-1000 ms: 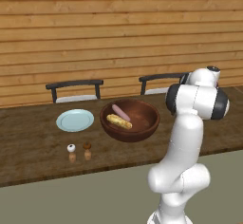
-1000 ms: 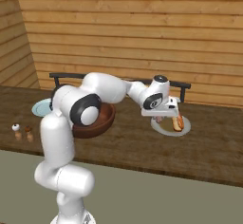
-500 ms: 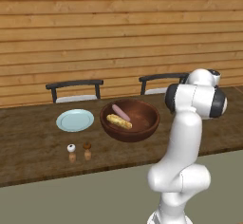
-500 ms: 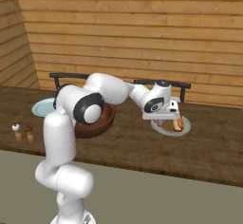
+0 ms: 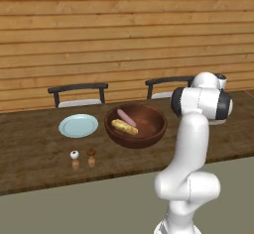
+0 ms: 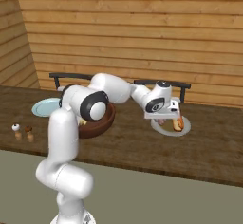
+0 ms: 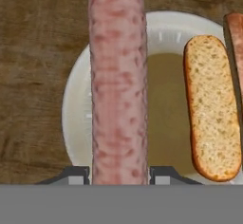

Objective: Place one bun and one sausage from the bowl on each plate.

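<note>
My gripper (image 7: 118, 173) is shut on a pinkish sausage (image 7: 117, 85) that stands lengthwise up the hand view, just above a pale plate (image 7: 76, 104). One tan bun (image 7: 211, 107) lies on the right side of that plate. In the right base view the gripper (image 6: 165, 117) hovers over this plate (image 6: 186, 129), right of the bowl. The brown wooden bowl (image 5: 151, 129) holds another sausage (image 5: 126, 117) and another bun (image 5: 124, 127). A second blue-grey plate (image 5: 78, 125) lies bare to the bowl's left.
Salt and pepper shakers (image 5: 82, 159) stand near the counter's front edge, left of the bowl. Two dark chairs (image 5: 78, 92) sit behind the counter against the wooden wall. My own arm crosses over the bowl in the right base view.
The hand has sunk slightly toward the right plate, still holding the sausage. Bowl, plates and shakers have stayed put.
</note>
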Robot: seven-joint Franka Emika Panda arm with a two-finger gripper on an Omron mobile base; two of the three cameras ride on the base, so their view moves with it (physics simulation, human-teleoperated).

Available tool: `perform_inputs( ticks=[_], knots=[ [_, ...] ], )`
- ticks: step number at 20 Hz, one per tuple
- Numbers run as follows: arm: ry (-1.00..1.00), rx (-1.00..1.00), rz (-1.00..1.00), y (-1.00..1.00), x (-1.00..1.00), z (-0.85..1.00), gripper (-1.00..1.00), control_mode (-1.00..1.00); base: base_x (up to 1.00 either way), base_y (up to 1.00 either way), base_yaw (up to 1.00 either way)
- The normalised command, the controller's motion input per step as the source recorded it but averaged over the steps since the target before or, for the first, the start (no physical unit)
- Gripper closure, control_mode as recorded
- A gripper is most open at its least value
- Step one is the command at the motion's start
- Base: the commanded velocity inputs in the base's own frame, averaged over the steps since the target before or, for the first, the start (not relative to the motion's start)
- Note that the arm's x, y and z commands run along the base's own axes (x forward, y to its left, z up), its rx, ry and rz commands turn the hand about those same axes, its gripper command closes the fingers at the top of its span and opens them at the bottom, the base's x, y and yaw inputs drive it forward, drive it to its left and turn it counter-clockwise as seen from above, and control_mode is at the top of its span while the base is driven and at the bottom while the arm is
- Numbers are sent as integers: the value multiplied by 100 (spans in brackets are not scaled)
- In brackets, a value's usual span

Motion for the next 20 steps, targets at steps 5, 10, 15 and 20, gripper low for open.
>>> perform_inputs(
  ticks=[5,10,15,20],
  knots=[
    [0,0,0,-16,16,-21,100,-100,0,0,0],
    [0,0,0,-13,17,-18,100,-100,0,0,0],
    [0,0,0,-21,13,-9,-100,-100,0,0,0],
    [0,0,0,-4,0,0,-100,-100,0,0,0]
  ],
)
